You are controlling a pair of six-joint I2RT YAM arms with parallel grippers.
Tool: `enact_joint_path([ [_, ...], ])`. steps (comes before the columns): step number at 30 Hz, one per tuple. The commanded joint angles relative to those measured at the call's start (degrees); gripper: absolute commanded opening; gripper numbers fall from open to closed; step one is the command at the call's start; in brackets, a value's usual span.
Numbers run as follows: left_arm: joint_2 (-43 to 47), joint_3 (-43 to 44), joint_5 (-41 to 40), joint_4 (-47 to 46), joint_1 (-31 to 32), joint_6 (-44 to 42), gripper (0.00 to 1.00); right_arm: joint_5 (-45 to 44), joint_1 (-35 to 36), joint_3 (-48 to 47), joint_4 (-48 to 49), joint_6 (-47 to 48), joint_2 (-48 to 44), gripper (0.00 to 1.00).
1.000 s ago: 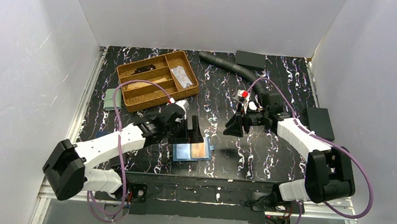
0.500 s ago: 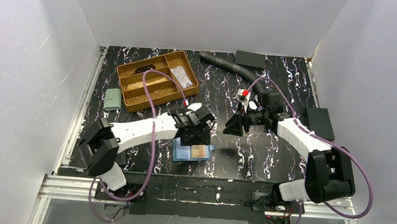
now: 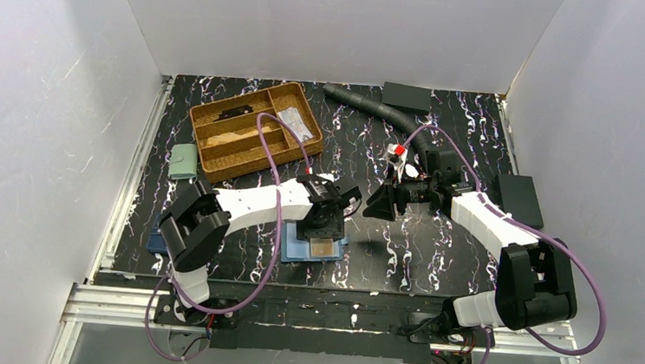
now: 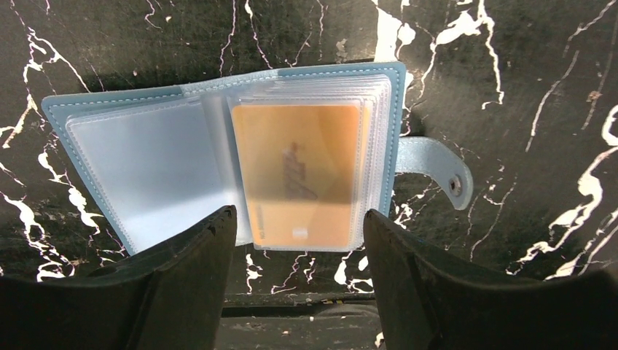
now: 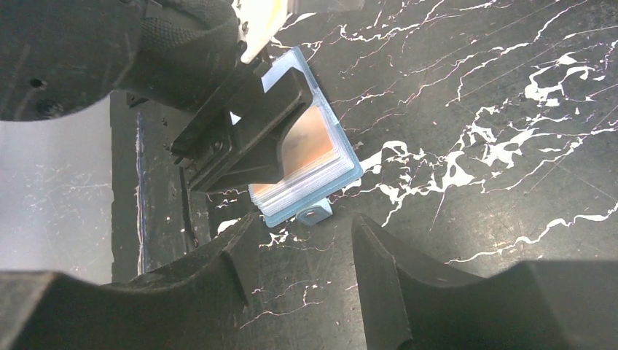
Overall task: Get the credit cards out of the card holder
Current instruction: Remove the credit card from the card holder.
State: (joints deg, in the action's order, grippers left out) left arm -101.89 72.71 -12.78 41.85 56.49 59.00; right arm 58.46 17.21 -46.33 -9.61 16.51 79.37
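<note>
The teal card holder [image 3: 300, 251] lies open on the black marbled table near the front edge, clear sleeves up, side tab [image 4: 436, 165] pointing right. An orange credit card [image 4: 299, 175] sits in the top sleeve of the right half [image 5: 310, 149]. The left half's sleeve [image 4: 146, 171] looks pale blue; whether it holds a card I cannot tell. My left gripper [image 4: 299, 215] hangs over the holder's near edge [image 3: 324, 227], open, its fingers either side of the orange card's width with nothing between them. To the right, my right gripper [image 3: 378, 205] is open and empty, aimed at the holder [image 5: 304, 219].
A wooden divider tray [image 3: 254, 129] stands at the back left, with a pale green pouch [image 3: 184, 161] beside it. A navy wallet [image 3: 156, 240] lies at the front left. A black corrugated hose [image 3: 377, 108] and two black boxes [image 3: 407, 96] [image 3: 522, 199] sit at the back and right.
My left arm has come down lower over the card holder, and its jaws have narrowed somewhat. The right arm has barely moved. The holder stays where it was.
</note>
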Motion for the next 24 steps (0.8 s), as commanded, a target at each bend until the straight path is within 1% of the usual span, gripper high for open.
enact_joint_path([
  [1, -0.71, 1.89, -1.77, 2.32, 0.33, 0.33, 0.62, 0.69, -0.43, -1.03, 1.61, -0.29, -0.91, 0.57],
  [9, -2.41, 3.02, -1.98, 1.84, 0.36, -0.69, 0.62, 0.78, -0.43, -1.09, 1.52, -0.32, -0.66, 0.57],
  [18, -2.96, 1.39, -2.43, 1.84, 0.35, -0.31, 0.62, 0.87, -0.52, -1.09, 1.52, -0.30, -0.62, 0.57],
  [24, -3.25, 0.94, -2.43, 1.84, 0.34, -0.36, 0.58, 0.95, -0.61, -1.08, 1.52, -0.35, -0.62, 0.57],
])
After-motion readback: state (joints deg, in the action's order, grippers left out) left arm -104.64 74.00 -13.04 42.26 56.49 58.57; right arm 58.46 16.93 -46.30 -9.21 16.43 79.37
